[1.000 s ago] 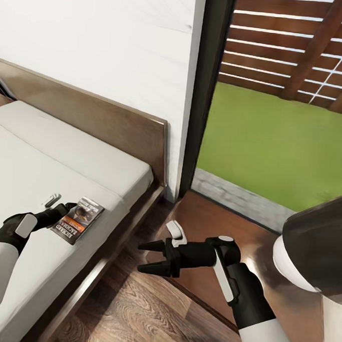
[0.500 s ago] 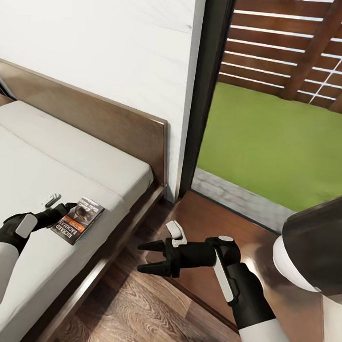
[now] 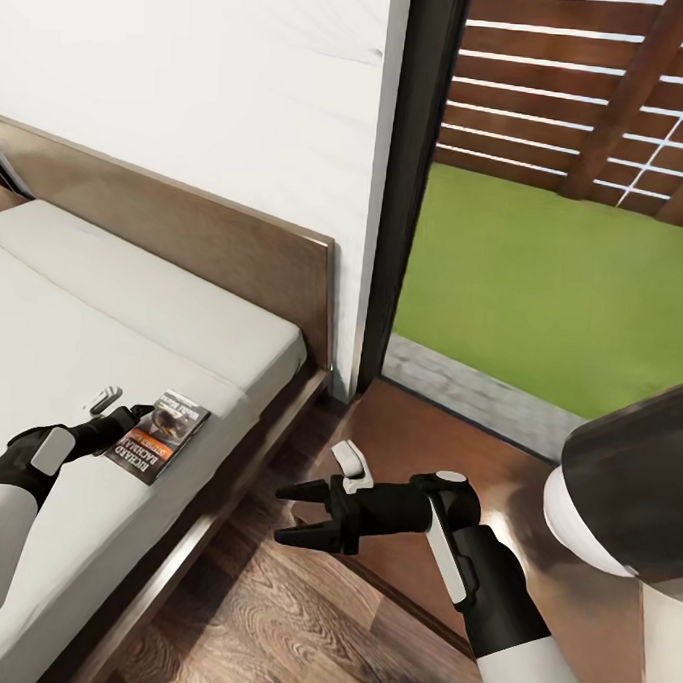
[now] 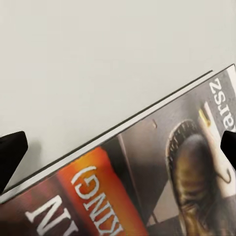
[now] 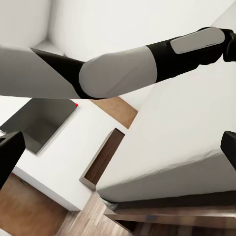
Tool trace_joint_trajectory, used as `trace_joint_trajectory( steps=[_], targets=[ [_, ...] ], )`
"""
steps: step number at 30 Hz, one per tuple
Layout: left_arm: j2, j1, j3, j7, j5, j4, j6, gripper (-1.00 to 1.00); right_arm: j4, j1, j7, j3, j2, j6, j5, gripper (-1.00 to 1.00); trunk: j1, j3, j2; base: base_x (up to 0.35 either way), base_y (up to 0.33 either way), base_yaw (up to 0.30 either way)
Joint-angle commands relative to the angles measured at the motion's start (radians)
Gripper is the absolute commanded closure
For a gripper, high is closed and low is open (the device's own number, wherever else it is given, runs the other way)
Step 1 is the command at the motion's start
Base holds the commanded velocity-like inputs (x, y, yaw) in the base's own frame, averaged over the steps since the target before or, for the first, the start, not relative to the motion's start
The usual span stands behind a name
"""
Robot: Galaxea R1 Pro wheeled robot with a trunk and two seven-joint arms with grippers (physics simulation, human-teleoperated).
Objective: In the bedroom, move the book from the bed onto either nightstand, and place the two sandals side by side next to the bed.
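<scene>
The book lies flat on the bed's off-white mattress, close to the near side edge. My left gripper rests low on the mattress at the book's left edge. In the left wrist view its jaws stand wide open, straddling the book's cover. My right gripper hangs open and empty over the floor beside the bed, in front of the glossy reddish-brown nightstand. The sandals are out of view.
The dark wooden headboard runs along the white wall. A tall dark window frame rises behind the nightstand, with grass and a slatted fence outside. Wood-plank floor lies between bed frame and nightstand.
The book looks nudged a touch away from my left gripper. Both arms stay nearly where they were.
</scene>
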Motion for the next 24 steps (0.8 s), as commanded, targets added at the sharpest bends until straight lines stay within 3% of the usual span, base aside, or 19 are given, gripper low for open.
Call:
trace_joint_trajectory(
  steps=[1, 16, 24],
  targets=[
    [-0.001, 0.000, 0.006, -0.001, -0.001, 0.000, 0.009, -1.00, 0.001, 0.000, 0.001, 0.000, 0.000, 0.010, -0.003, -1.00, 0.000, -0.001, 0.000, -0.021, 0.000, 0.000],
    [-0.002, 0.000, 0.005, -0.001, -0.001, 0.000, 0.009, -1.00, 0.000, 0.000, 0.001, 0.000, 0.000, 0.010, -0.003, -1.00, 0.000, -0.001, 0.000, -0.004, 0.000, 0.000],
    [-0.003, 0.000, 0.005, 0.000, -0.001, 0.000, 0.008, -1.00, 0.000, 0.000, 0.001, 0.000, 0.000, 0.010, -0.003, -1.00, 0.000, -0.001, 0.000, -0.120, 0.000, 0.000]
  ],
)
